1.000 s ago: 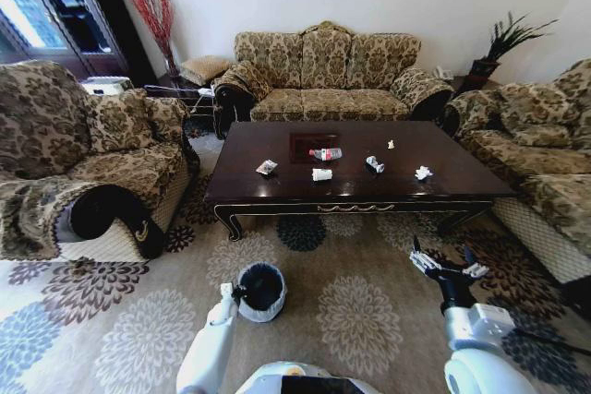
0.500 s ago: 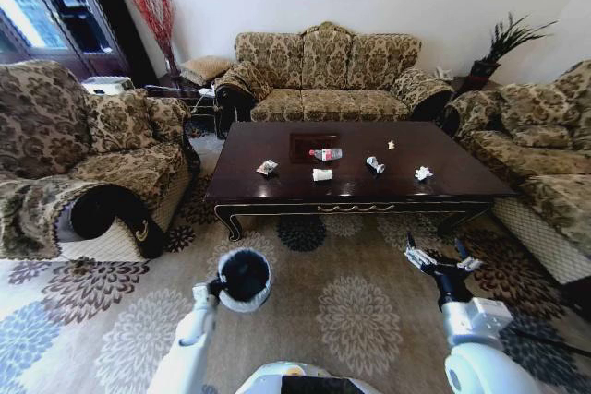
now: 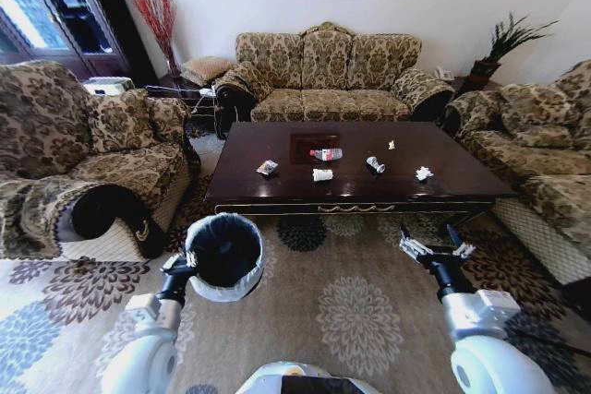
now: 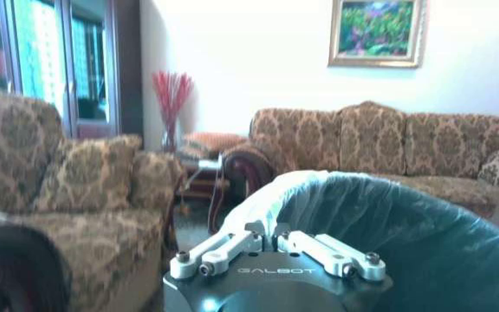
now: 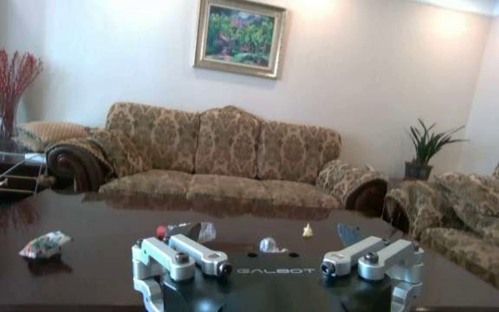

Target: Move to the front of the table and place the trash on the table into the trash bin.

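Starting at the left, the trash bin is seen held up off the carpet by the left claw, pinched on its liner rim; it is judged light and stiff-walled. On the table lies the trash, judged light and crushable, best nipped at mid-body. The right claw is spread open before the table.
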`<state>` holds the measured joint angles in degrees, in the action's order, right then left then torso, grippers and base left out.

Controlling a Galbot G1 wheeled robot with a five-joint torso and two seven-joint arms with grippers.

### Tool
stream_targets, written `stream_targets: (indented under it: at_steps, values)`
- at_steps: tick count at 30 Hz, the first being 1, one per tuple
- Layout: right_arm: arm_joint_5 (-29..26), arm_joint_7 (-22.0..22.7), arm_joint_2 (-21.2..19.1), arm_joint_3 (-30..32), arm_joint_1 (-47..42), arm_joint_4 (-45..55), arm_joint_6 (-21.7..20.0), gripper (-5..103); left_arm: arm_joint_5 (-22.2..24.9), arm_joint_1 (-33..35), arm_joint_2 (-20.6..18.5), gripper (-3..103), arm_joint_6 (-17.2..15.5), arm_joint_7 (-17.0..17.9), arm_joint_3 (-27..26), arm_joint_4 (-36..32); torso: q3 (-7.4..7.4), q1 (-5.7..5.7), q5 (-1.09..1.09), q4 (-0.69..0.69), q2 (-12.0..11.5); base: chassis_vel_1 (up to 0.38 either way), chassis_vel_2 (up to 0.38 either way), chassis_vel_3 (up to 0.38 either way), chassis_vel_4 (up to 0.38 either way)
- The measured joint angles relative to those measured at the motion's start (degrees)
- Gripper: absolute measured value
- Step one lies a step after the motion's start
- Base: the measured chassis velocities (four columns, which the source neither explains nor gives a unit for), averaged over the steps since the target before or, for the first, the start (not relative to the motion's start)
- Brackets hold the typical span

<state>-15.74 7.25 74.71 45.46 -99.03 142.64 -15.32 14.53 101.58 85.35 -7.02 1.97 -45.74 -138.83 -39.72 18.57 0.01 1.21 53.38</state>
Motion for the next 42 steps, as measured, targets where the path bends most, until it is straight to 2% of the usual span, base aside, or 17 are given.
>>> stream_targets:
  at_steps: [10, 17, 42]
  values:
    - [-2.2, -1.21, -0.81, 2.95, 0.35, 0.66, 0.19, 100, -1.01, -2.54, -0.35, 3, -2.62, 1.09, 1.77, -3.69, 0.0, 0.0, -0.01, 0.0, 0.0, 0.0, 0.0, 0.0, 0.0]
    - [-2.39, -1.27, -0.92, 3.21, 1.06, 0.69, 0.17, 100, -0.78, -3.18, -0.81, 3, -2.84, 1.4, 2.19, -3.77, 0.0, -0.01, -0.01, 0.0, 0.0, -0.064, 0.064, 0.055, -0.053]
    - [-2.12, -1.44, -0.97, 1.51, 3.39, -0.12, -0.89, 100, -0.55, -4.1, -1.28, 3, -2.85, 1.57, 2.27, -2.91, 0.0, -0.01, -0.01, 0.01, -0.01, -0.211, 0.214, 0.212, -0.216]
